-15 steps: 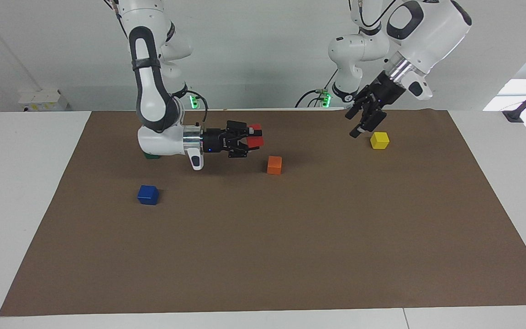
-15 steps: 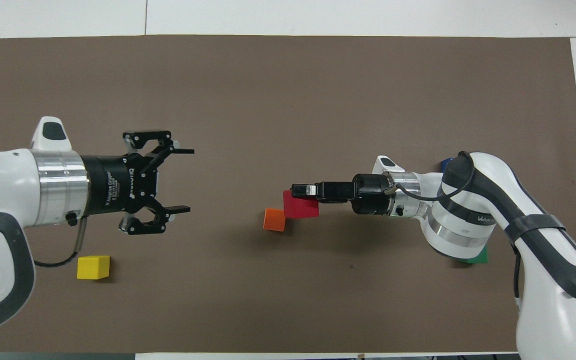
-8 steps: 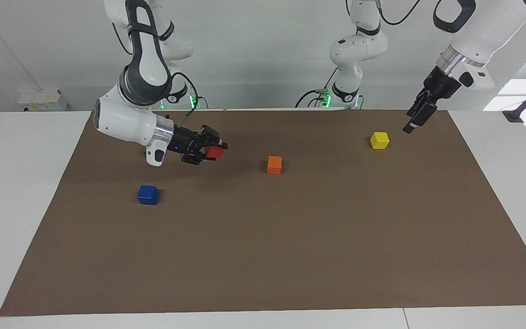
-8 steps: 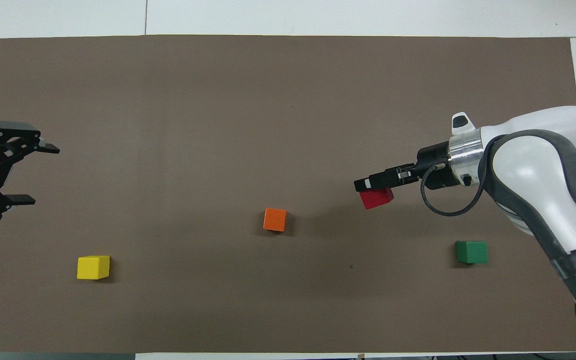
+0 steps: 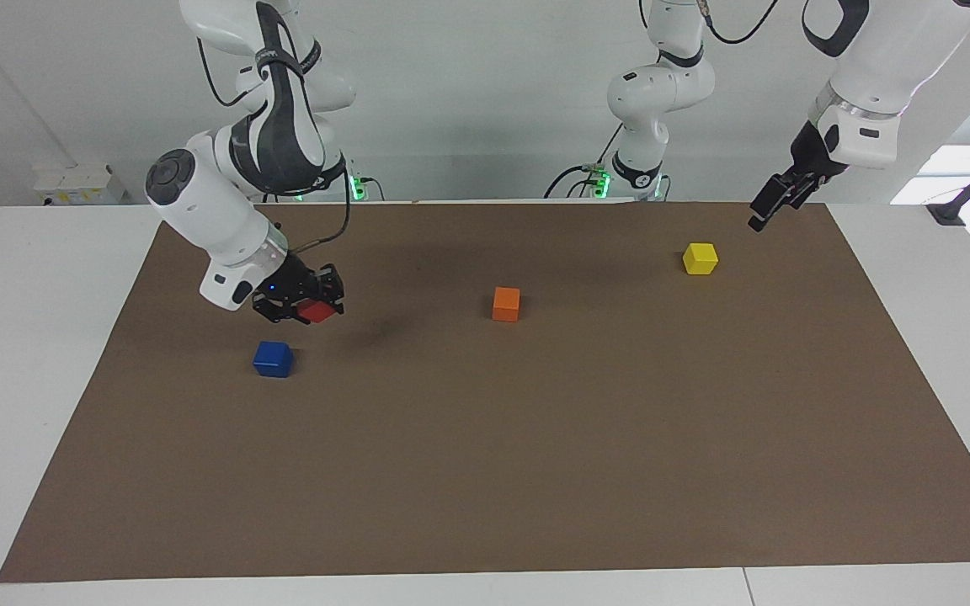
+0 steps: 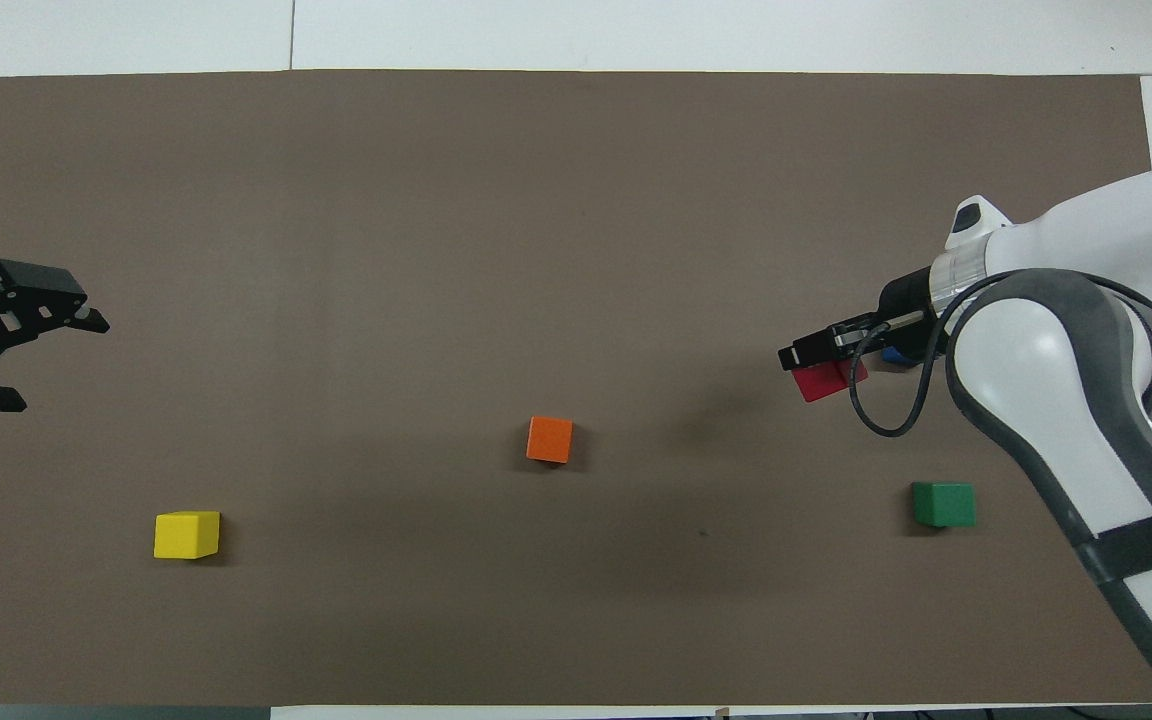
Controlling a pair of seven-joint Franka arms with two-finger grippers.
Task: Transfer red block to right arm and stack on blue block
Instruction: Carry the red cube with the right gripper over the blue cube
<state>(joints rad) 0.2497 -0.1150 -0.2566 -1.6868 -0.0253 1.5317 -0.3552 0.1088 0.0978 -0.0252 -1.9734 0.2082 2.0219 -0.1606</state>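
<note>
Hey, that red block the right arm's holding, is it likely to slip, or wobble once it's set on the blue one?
The red block looks rigid and flat-faced, so it should sit steady on the same-sized blue block if centred. Its finish looks matte, with no sign that it's slippery, and the right pincer holds it fine. It probably won't roll.

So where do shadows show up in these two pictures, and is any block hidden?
Facing view: a soft shadow lies on the brown mat beside the red block, held by the right gripper. Overhead view: that arm nearly covers the blue block; a faint shadow lies between the orange block and the red block.
</note>
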